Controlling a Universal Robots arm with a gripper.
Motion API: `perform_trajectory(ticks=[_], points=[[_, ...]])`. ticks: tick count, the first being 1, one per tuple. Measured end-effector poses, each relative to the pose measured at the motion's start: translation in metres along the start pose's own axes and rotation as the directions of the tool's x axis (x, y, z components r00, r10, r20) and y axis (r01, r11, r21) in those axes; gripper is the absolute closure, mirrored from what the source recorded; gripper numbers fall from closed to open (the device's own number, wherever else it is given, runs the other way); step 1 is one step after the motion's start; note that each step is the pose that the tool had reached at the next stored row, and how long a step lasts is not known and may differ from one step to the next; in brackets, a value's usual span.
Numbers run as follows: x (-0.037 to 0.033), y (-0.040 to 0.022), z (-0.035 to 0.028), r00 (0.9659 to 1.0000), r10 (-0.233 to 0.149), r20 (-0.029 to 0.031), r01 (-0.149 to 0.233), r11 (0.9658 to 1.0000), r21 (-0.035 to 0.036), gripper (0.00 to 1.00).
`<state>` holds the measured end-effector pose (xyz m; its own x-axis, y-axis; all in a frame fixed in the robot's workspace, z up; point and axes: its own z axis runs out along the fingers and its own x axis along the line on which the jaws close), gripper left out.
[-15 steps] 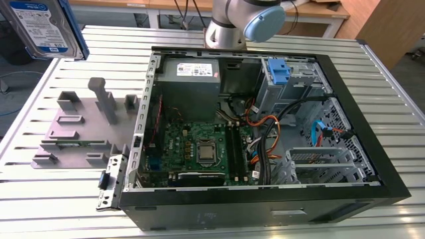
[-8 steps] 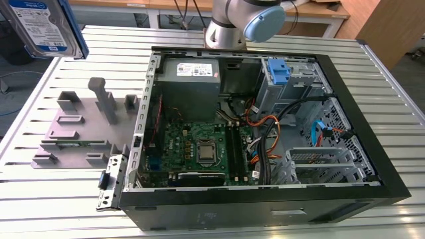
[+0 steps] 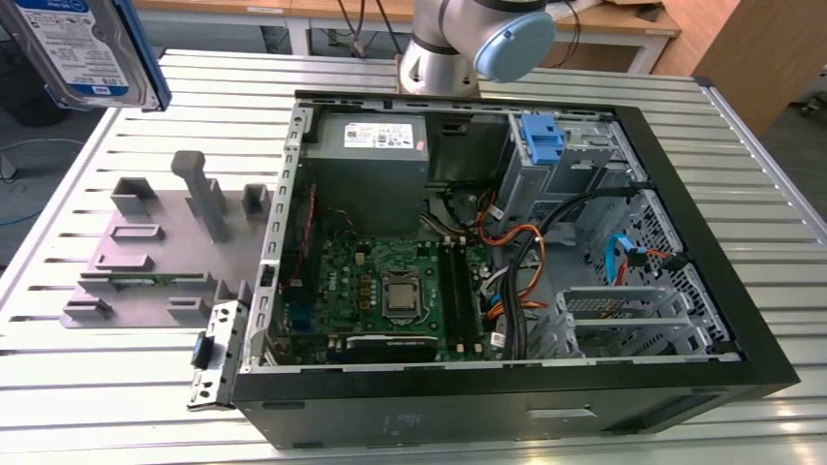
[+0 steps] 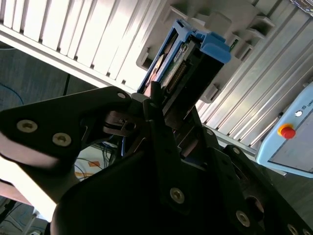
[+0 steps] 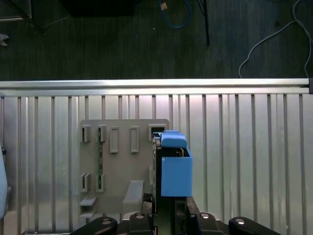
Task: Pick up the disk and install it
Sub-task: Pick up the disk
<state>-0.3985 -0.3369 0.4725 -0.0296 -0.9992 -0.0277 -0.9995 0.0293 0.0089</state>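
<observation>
The disk (image 3: 84, 48) hangs high above the table's far corner on the exterior view's left, its white and blue label facing the camera and a blue carrier frame along its edge. In both wrist views the disk (image 4: 188, 68) (image 5: 175, 169) stands on edge between my black fingers, blue carrier end pointing away from me. My gripper (image 4: 168, 105) (image 5: 168, 213) is shut on the disk. The disk is lifted off the grey holder block (image 3: 168, 242) (image 5: 122, 161), which lies below it on the slatted table.
An open black computer case (image 3: 517, 387) lies on the table with its motherboard (image 3: 387, 291), grey power-supply box (image 3: 368, 145), a blue tab (image 3: 543, 140) at the bays and a metal drive cage (image 3: 621, 310). A pendant with a red button (image 4: 286, 131) sits on the table, by its edge.
</observation>
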Motion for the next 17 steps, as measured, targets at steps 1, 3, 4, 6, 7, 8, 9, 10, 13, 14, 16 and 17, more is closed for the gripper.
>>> perform_trajectory(ticks=[1, 3, 4, 6, 7, 8, 9, 10, 13, 14, 16, 17], points=[[-0.0001, 0.0, -0.0009, 1.0, 0.0, 0.0, 0.0, 1.0, 0.0, 0.65], [-0.0003, 0.0, -0.0019, 1.0, 0.0, 0.0, 0.0, 1.0, 0.0, 0.65], [-0.0003, 0.0, -0.0019, 1.0, 0.0, 0.0, 0.0, 1.0, 0.0001, 0.65], [-0.0003, 0.0, -0.0019, 1.0, 0.0, 0.0, 0.0, 1.0, 0.0001, 0.65], [-0.0003, 0.0, -0.002, 1.0, 0.0, 0.0, 0.0, 1.0, 0.0, 0.65], [-0.0003, 0.0, -0.002, 1.0, 0.0, 0.0, 0.0, 1.0, 0.0, 0.65], [-0.0003, 0.0, -0.002, 1.0, 0.0, 0.0, 0.0, 1.0, 0.0, 0.65], [-0.0003, 0.0, -0.002, 1.0, 0.0, 0.0, 0.0, 1.0, 0.0, 0.65], [-0.0004, -0.0015, -0.0021, 1.0, 0.0, 0.0, 0.0, 1.0, -0.0002, 0.65], [-0.0004, -0.0027, -0.0021, 1.0, 0.0, 0.0, 0.0, 1.0, -0.0001, 0.65], [-0.0004, -0.0054, -0.002, 1.0, 0.0, 0.0001, 0.0, 1.0, 0.0, 0.65], [-0.0005, -0.007, -0.002, 1.0, 0.0, 0.0, 0.0, 1.0, -0.0001, 0.65]])
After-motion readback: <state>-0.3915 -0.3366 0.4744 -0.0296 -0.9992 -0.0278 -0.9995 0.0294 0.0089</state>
